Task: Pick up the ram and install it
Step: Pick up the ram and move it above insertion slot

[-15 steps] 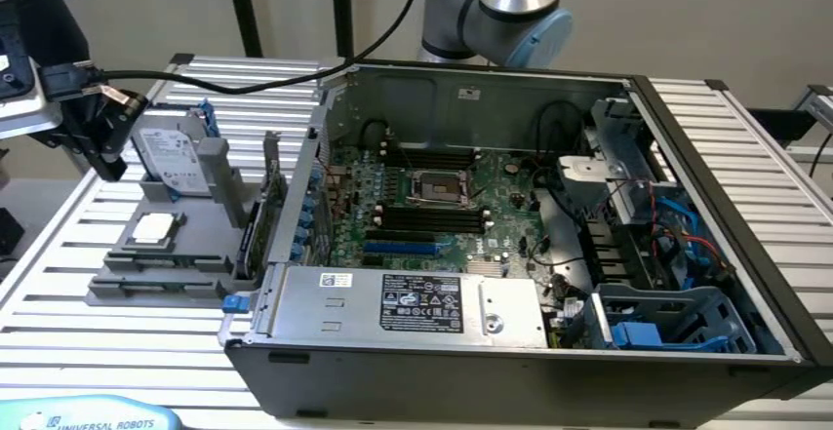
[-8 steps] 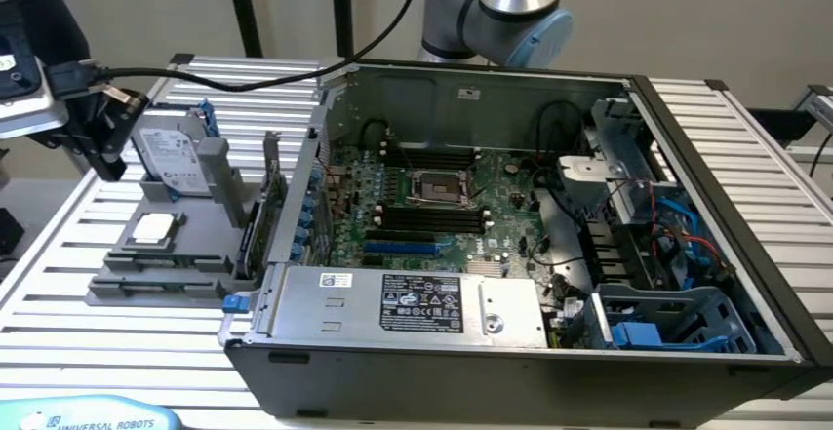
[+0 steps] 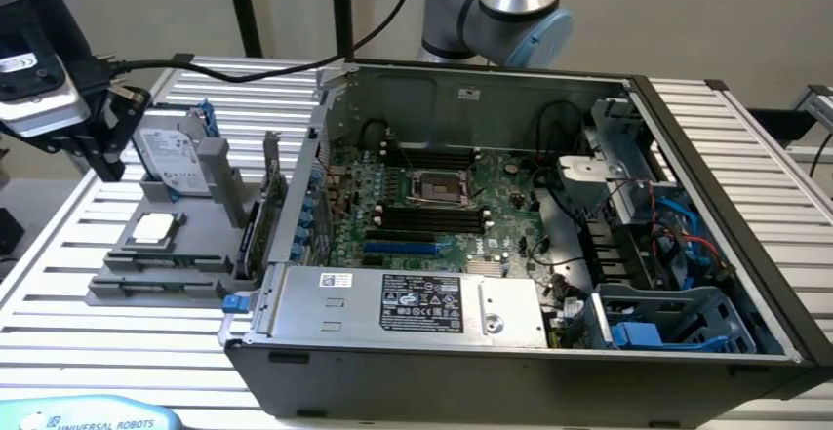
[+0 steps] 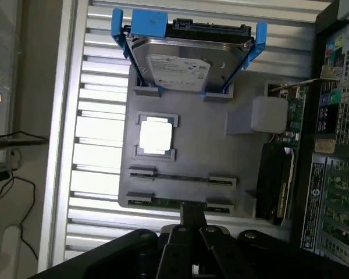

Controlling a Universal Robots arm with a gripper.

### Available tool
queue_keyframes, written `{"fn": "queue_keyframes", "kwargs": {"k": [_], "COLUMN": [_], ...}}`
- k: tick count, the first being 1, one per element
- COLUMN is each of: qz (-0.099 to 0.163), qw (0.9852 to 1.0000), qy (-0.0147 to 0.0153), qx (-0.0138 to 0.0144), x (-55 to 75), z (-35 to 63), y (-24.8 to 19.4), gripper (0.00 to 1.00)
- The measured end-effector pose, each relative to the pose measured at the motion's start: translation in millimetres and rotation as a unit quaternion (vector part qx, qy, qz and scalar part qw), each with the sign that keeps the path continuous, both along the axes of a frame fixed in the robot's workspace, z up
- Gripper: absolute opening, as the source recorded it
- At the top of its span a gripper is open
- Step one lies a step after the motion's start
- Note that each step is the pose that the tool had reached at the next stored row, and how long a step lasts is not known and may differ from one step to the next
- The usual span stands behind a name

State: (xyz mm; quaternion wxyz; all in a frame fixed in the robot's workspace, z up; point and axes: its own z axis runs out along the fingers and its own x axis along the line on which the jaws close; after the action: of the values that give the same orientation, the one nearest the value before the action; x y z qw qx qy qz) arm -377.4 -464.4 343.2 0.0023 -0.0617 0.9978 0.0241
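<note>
- One ram [image 4: 163, 203] stands on edge in the end slot of the grey holder [image 4: 221, 157].
- Gripper [image 4: 192, 216], fingers together and empty, hangs above it.
- Light, stiff, fragile; probably best pinched mid-length, across its flat faces.

Background of my remote workstation. The work surface is a table [image 3: 78, 352] built of ribbed aluminium slats [image 3: 762, 147], pale silver, and it reaches both side edges of the exterior view. Behind it I see a plain beige wall [image 3: 703, 20], matt and unbroken. Two black stand poles [image 3: 241, 6] rise against that wall near the table's far edge. Lighting is diffuse and even, but in the wrist view the slats glare white. Past the table's border lies a dull grey surface [image 4: 23, 87] crossed by thin dark cables [image 4: 17, 140]; I cannot tell whether it is floor.
</note>
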Motion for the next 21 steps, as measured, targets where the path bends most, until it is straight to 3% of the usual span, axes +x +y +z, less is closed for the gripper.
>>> {"fn": "queue_keyframes", "kwargs": {"k": [5, 10, 16, 21], "qz": [0.045, 0.091, 0.145, 0.190], "qw": [0.9990, 0.9959, 0.9895, 0.9819], "qy": [0.0000, 0.0000, 0.0000, 0.0000], "qx": [0.0000, 0.0000, 0.0000, 0.0000], "x": [0.0, 0.0, 0.0, 0.0], "z": [-1.1, -2.4, -4.1, -5.6], "y": [0.0, 0.0, 0.0, 0.0], "gripper": [0.11, 0.11, 0.11, 0.11]}}
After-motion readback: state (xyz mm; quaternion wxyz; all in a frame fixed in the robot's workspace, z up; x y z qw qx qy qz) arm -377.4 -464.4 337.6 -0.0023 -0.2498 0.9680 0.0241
